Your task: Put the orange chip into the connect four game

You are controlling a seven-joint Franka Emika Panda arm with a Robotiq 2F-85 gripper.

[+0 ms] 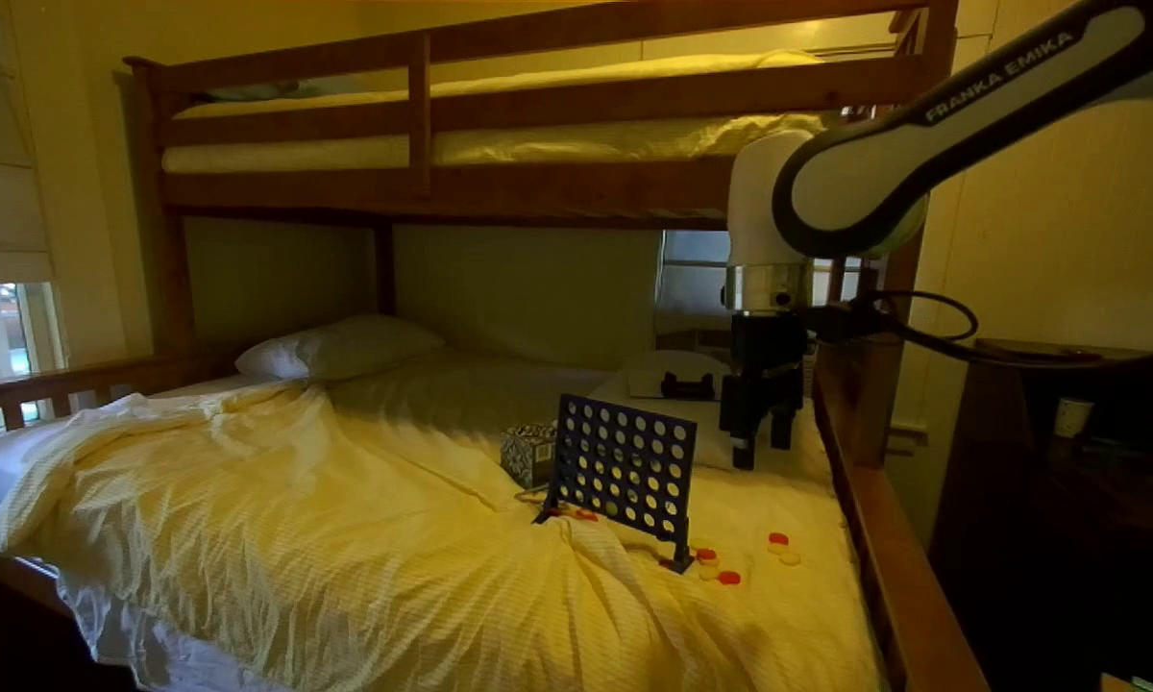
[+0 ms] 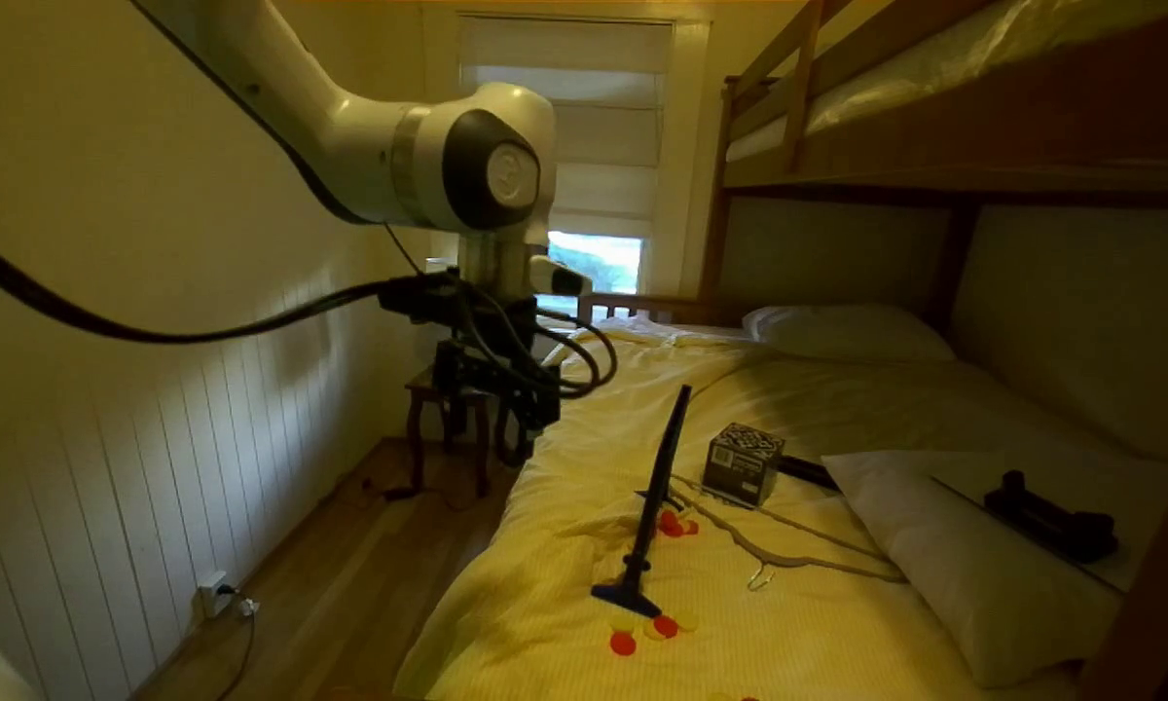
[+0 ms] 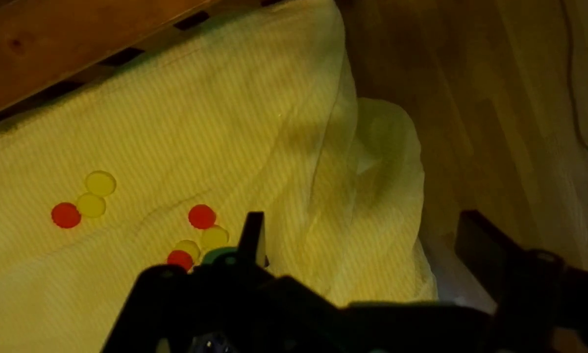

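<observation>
Several orange-red chips lie flat on the yellow bedspread, loose among yellow chips. In the wrist view one orange chip (image 3: 202, 216) touches a yellow one, another (image 3: 66, 215) lies farther left, and a third (image 3: 180, 259) is partly behind the gripper. Chips also show in both exterior views (image 1: 778, 539) (image 2: 623, 643). The connect four game (image 1: 625, 471) stands upright on the bed, seen nearly edge-on in an exterior view (image 2: 654, 497). My gripper (image 3: 362, 215) is open and empty, pointing down above the bed. It hangs right of the rack in an exterior view (image 1: 764, 447).
A patterned box (image 2: 743, 465) and a hanger (image 2: 788, 560) lie beside the rack. A dark object (image 2: 1049, 521) rests on a board by the pillow. A wooden bed rail (image 1: 884, 557) borders the bed; the upper bunk (image 1: 576, 183) is overhead. Yellow chips (image 3: 101, 183) lie nearby.
</observation>
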